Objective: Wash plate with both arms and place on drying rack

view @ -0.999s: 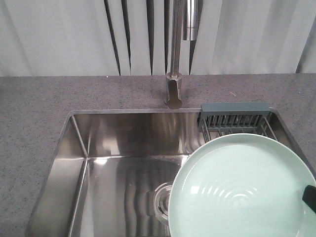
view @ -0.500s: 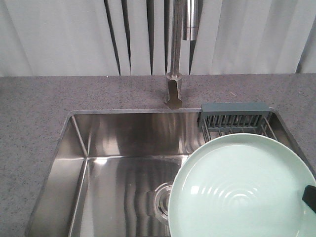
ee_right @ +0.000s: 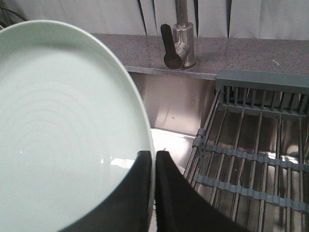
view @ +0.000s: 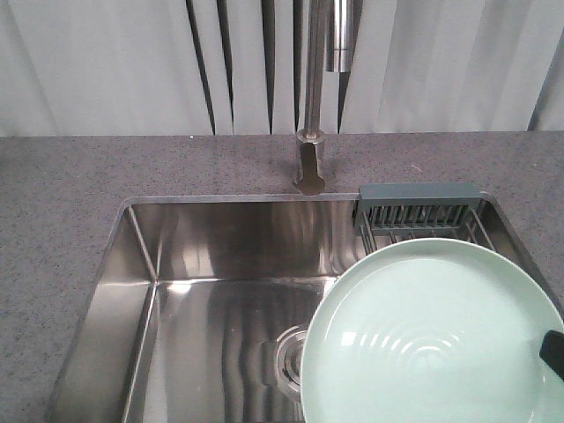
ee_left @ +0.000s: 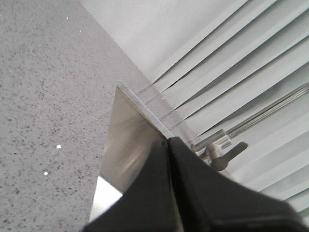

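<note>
The pale mint-green plate [view: 432, 339] hangs over the right part of the steel sink, tilted with its face up. It fills the left of the right wrist view [ee_right: 63, 125]. My right gripper [ee_right: 154, 155] is shut on the plate's rim, one finger on each face; a black bit of it shows at the plate's right edge [view: 552, 351]. The drying rack [view: 421, 214] lies across the sink's right end, behind and under the plate, and shows beside the gripper [ee_right: 256, 159]. My left gripper [ee_left: 169, 141] is shut and empty, above the sink's left rim.
The steel sink basin [view: 211, 300] has a drain [view: 289, 361] partly under the plate. The tap [view: 310, 159] stands on the grey speckled counter [view: 62, 220] behind the sink, spout overhead. Pleated white curtains hang behind.
</note>
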### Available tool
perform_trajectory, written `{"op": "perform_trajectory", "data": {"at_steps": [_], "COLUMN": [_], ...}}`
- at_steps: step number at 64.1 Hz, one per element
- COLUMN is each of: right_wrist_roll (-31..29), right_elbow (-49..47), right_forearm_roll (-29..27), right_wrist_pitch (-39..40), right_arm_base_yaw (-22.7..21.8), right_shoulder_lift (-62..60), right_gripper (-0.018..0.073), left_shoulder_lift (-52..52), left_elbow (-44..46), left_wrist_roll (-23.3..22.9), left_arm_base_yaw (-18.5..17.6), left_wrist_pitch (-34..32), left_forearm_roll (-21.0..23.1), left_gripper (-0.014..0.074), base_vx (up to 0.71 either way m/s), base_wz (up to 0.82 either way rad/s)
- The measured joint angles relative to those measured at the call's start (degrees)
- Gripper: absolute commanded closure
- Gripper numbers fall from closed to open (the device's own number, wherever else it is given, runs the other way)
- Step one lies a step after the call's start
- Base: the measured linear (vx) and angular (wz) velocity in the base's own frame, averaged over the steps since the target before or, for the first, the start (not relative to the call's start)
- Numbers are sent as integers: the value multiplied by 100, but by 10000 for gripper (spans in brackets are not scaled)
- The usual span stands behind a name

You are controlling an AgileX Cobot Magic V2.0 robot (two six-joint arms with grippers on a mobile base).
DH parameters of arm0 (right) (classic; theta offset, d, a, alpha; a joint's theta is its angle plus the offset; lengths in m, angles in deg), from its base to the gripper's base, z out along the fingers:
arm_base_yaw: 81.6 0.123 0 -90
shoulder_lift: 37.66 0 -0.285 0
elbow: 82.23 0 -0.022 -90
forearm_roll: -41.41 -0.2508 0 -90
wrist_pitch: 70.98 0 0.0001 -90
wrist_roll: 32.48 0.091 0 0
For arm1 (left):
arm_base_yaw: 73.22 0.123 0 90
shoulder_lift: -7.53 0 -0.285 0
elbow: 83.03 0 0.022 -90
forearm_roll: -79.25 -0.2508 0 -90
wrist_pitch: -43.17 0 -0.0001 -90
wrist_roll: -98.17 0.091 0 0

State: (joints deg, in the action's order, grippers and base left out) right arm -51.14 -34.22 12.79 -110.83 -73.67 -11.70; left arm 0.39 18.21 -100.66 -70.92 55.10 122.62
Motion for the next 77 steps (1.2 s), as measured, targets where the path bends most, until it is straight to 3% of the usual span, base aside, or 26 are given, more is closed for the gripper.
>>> {"op": "perform_trajectory", "data": {"at_steps": [12, 37, 42, 58, 70, 77], "right_wrist_roll": [0, 0, 0, 0, 0, 0], "right_elbow": [0, 0, 0, 0, 0, 0], "right_forearm_roll": [0, 0, 0, -55, -152, -154], "right_wrist_pitch": [0, 0, 0, 0, 0, 0], "right_arm_base_yaw": [0, 0, 0, 0, 0, 0], "right_shoulder_lift": [0, 0, 0, 0, 0, 0], "right_gripper": [561, 561, 561, 561, 561, 561], "left_shoulder_lift": [0, 0, 0, -37, -850, -1614], "left_elbow": [0, 133, 385, 1636, 2426, 2793], "left_wrist_roll": [-35, 121, 496, 2631, 3522, 3971], "left_arm_base_yaw": [0, 0, 0, 0, 0, 0], "left_wrist_pitch": [-92, 81, 316, 797, 1389, 1775], "left_forearm_roll": [292, 2424, 2635, 2929, 2941, 2987], "left_gripper": [603, 602, 601, 589, 527, 435], "base_vx": [0, 0, 0, 0, 0, 0], "base_wz": [0, 0, 0, 0, 0, 0]}}
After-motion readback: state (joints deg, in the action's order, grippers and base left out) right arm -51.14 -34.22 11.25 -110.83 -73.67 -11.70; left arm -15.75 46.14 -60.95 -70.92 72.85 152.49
